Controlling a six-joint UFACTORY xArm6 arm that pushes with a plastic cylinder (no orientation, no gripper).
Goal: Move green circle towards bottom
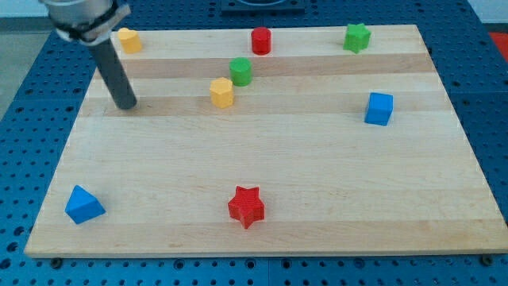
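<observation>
The green circle (240, 71) is a small green cylinder standing near the view's top, at the middle of the wooden board (317, 183). A yellow hexagon block (222, 92) touches it or nearly so at its lower left. My tip (126, 105) rests on the board at the view's upper left, well to the left of the green circle and the yellow hexagon, apart from every block.
A yellow block (128, 40) sits at the top left, a red cylinder (261, 40) at the top middle, a green star (357, 36) at the top right. A blue cube (379, 109) is at the right, a red star (246, 206) at the bottom middle, a blue triangle (82, 205) at the bottom left.
</observation>
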